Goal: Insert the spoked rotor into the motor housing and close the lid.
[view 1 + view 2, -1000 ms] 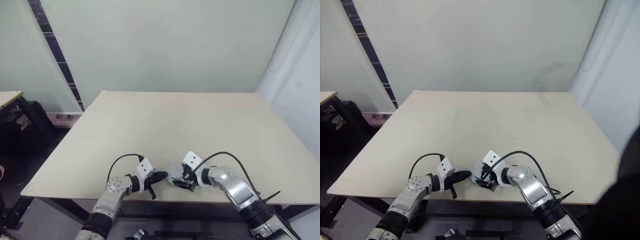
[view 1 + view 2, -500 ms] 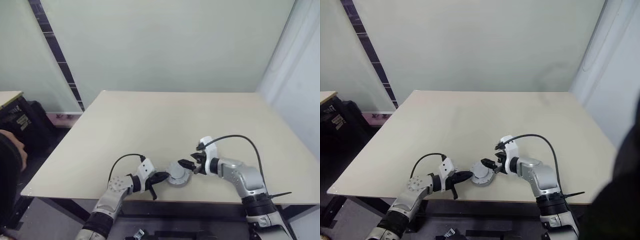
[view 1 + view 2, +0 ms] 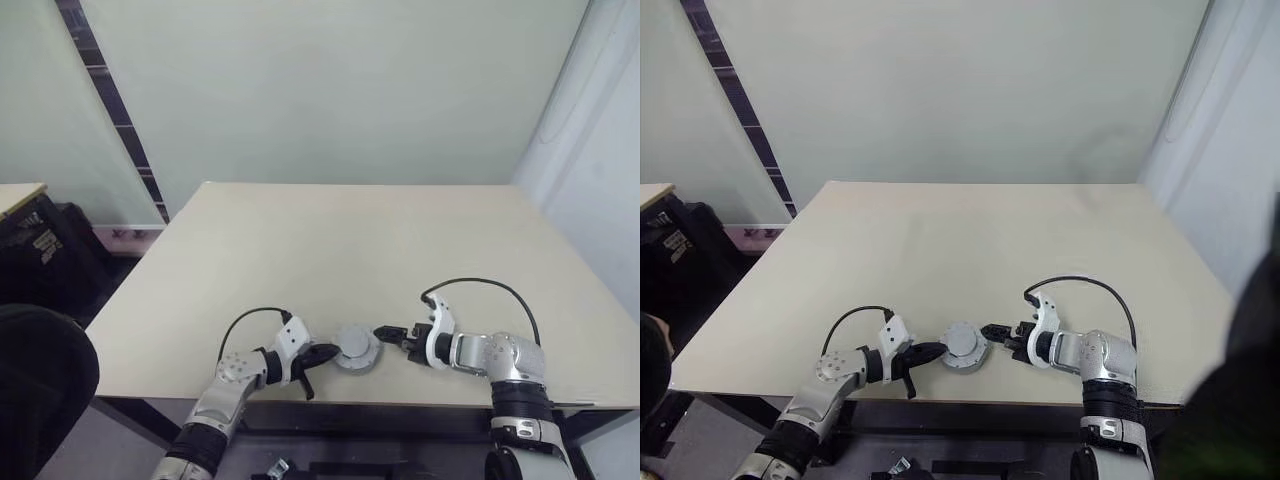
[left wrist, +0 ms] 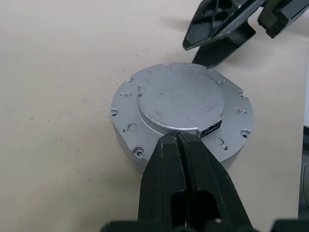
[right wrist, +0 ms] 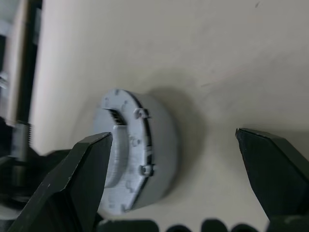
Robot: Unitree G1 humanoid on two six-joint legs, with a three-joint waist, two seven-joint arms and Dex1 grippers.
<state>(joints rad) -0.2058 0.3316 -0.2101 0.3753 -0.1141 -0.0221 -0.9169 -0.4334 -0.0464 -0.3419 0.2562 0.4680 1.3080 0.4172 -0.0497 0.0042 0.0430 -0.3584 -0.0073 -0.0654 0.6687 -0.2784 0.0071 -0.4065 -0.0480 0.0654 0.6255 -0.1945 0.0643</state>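
The motor housing [image 4: 181,108] is a round grey metal unit lying flat on the table near the front edge, with a flat raised grey face on top. The spoked rotor and the lid are hidden. My left gripper [image 4: 176,137] is shut and empty, its tips against the housing's left rim [image 3: 355,348]. My right gripper [image 3: 388,336] is open just right of the housing and apart from it. In the right wrist view the housing [image 5: 140,154] lies ahead between its spread fingers [image 5: 87,164].
The beige table [image 3: 350,240] stretches wide behind the housing, and its front edge [image 3: 400,403] runs close below both grippers. A dark rounded shape [image 3: 40,380] stands at the lower left beside the table. Black equipment [image 3: 40,250] sits on the floor at the left.
My right gripper has come off the housing, rolled over and drawn back to the right. The housing now lies flat. The left gripper has kept still. A dark shape has come in at the lower left.
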